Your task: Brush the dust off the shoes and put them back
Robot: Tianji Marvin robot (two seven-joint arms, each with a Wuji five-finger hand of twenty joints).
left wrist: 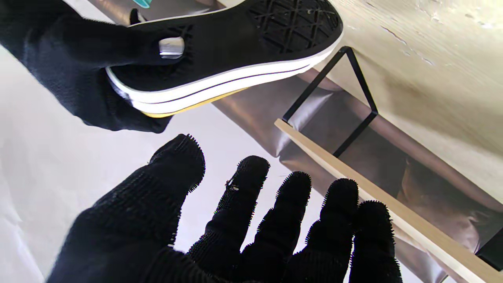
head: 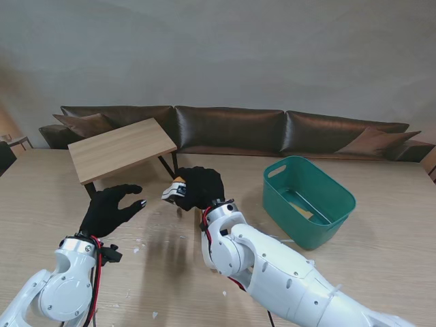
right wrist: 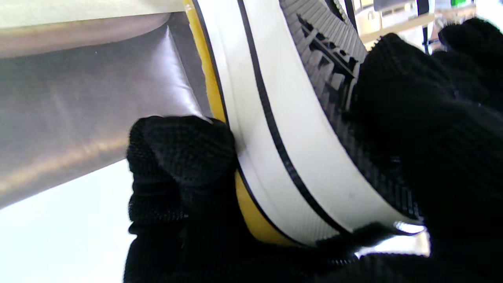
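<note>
My right hand (head: 199,187) in its black glove is shut on a yellow sneaker (head: 176,190) with a white sidewall and black sole, holding it off the table near the middle. The left wrist view shows the shoe (left wrist: 232,74) sole side toward the camera, with the right hand's fingers (left wrist: 94,51) wrapped over the heel end. Close up, the right wrist view shows the white sidewall (right wrist: 298,141) pinched between thumb and fingers. My left hand (head: 109,209) is open, fingers spread, a short way left of the shoe and not touching it. No brush is visible.
A small wooden shelf (head: 121,148) on black legs stands on the table, farther from me and to the left. A green plastic basket (head: 308,199) sits to the right. White specks are scattered on the tabletop (head: 170,272) near me. A brown sofa (head: 231,128) runs behind the table.
</note>
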